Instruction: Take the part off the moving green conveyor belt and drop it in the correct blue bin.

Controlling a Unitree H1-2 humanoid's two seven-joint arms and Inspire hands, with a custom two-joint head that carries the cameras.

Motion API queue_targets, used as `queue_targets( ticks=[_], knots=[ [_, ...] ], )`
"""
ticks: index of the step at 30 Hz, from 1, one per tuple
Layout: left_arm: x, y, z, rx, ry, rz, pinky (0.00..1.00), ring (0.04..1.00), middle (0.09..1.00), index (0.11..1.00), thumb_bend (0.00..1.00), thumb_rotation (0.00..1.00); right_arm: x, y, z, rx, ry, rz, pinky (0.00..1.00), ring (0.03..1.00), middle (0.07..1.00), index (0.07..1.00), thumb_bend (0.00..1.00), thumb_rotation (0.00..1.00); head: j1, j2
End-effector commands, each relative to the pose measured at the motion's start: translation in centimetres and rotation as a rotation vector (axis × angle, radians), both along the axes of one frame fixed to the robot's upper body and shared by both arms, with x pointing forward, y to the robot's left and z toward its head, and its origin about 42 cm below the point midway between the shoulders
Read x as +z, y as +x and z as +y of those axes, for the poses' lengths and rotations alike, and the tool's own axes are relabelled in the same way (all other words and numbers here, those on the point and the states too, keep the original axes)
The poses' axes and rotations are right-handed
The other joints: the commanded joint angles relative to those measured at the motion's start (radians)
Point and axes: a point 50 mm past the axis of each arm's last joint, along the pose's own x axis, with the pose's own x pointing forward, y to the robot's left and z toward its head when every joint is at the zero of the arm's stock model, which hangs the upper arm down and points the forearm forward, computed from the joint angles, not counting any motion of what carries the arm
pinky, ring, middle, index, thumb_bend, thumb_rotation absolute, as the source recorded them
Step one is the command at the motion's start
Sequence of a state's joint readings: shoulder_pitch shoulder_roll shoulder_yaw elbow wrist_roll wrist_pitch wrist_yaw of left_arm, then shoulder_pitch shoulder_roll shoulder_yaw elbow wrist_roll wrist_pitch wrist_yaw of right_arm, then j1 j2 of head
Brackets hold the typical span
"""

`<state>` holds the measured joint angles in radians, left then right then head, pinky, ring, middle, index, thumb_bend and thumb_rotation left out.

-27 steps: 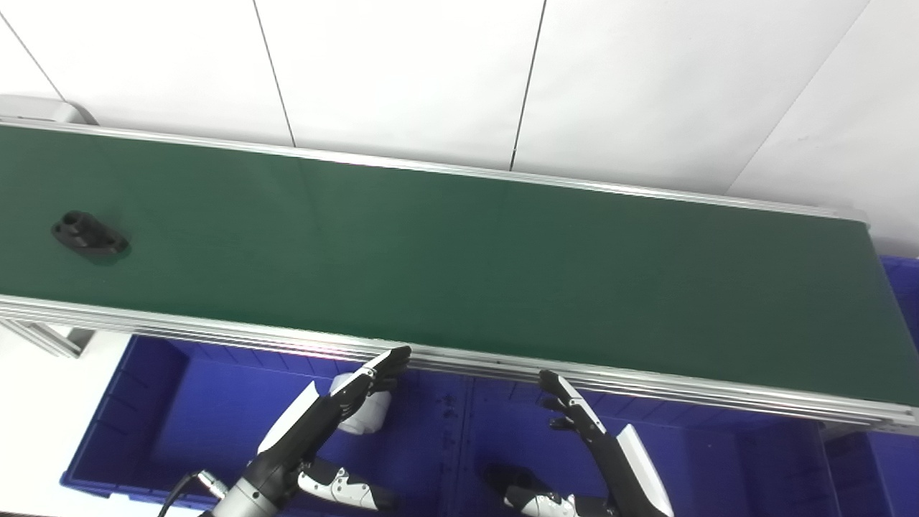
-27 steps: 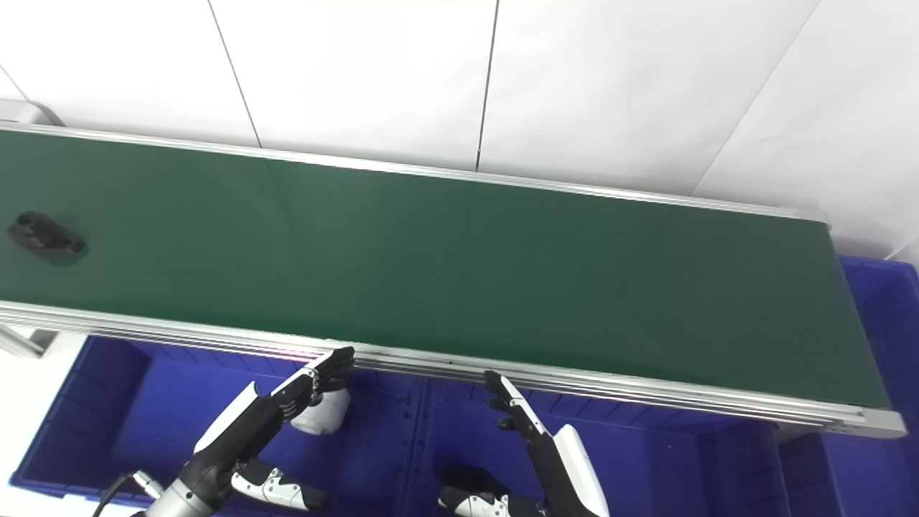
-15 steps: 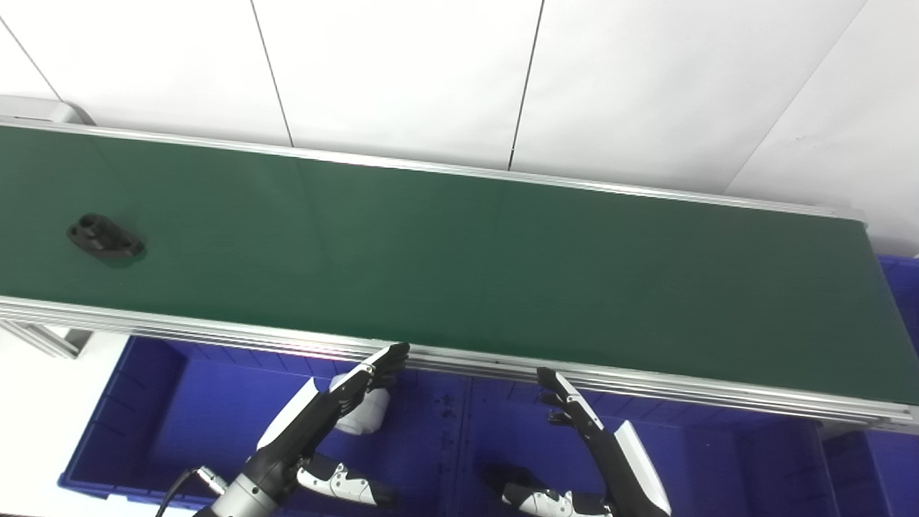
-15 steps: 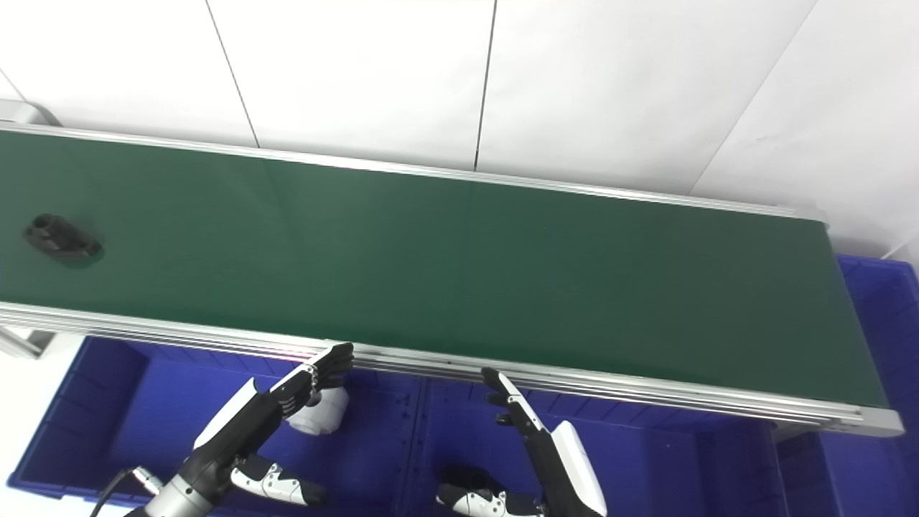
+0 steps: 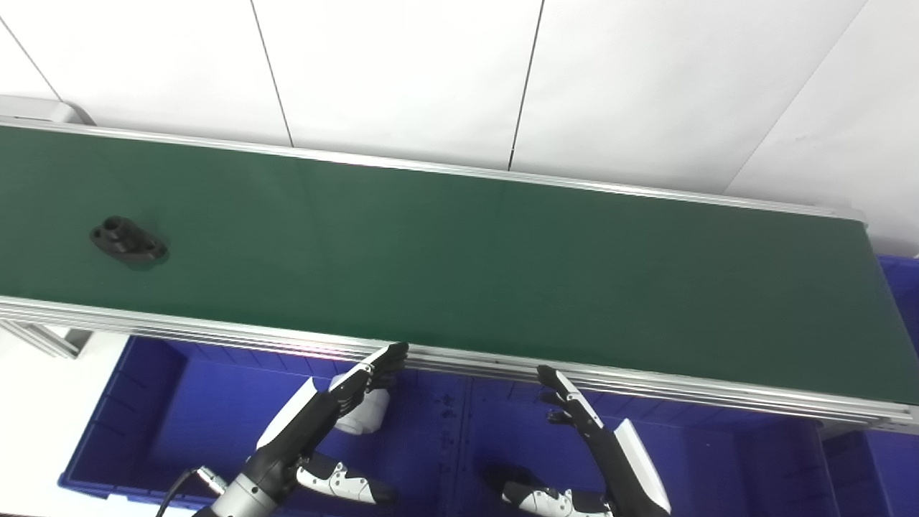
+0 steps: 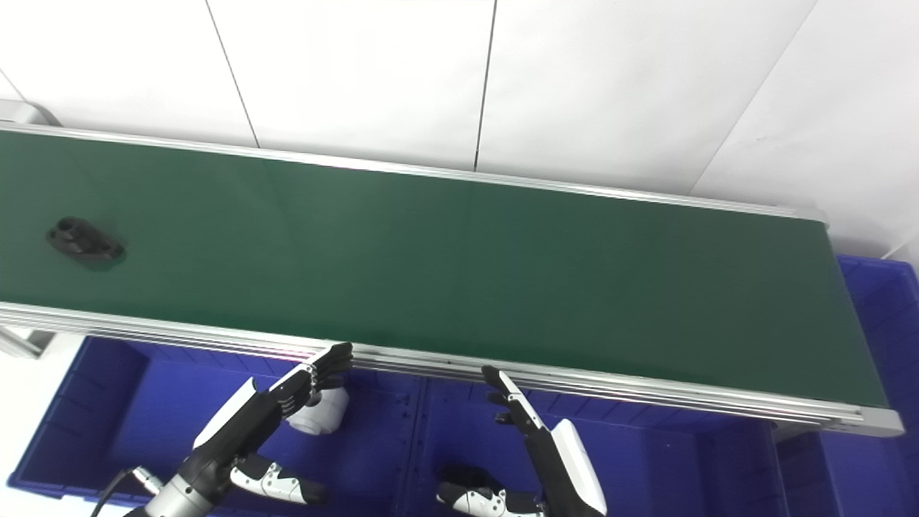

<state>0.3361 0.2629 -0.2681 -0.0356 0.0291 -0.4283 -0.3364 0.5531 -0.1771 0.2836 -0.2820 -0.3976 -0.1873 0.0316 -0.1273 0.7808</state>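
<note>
A small black part (image 5: 129,240) with a raised round boss lies on the green conveyor belt (image 5: 459,258), far to the left. My left hand (image 5: 323,413) hovers open above the left blue bin (image 5: 143,402), fingers stretched toward the belt's near rail, holding nothing. My right hand (image 5: 603,445) is open as well, over the middle blue bin (image 5: 718,459). Both hands are well right of the part and below the belt's edge.
A white cylindrical piece (image 5: 366,415) sits in the left bin behind my left hand. A dark piece (image 5: 502,475) lies in the middle bin. Another blue bin (image 5: 903,287) stands past the belt's right end. A white panelled wall backs the belt.
The black part has travelled rightward along the belt. Both hands have hardly moved.
</note>
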Motion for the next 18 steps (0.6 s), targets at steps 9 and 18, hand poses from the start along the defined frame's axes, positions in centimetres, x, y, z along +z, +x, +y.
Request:
queue_targets(
  ticks=[9,18],
  knots=[
    [0.89,0.46,0.13,-0.009,-0.005,-0.068,0.88,0.926,0.953,0.946,0.81,0.42,0.94,0.09,0.08,-0.012,0.032,-0.034,0.77,0.855,0.907,0.935,0.8,0.35,0.003,0.003],
    [0.83,0.35,0.11,-0.006,-0.012,-0.062,0.88,0.927,0.953,0.947,0.81,0.41,0.9,0.13,0.0,-0.014,0.03,-0.039,0.76,0.845,0.902,0.934,0.8,0.34,0.005,0.007]
  ],
)
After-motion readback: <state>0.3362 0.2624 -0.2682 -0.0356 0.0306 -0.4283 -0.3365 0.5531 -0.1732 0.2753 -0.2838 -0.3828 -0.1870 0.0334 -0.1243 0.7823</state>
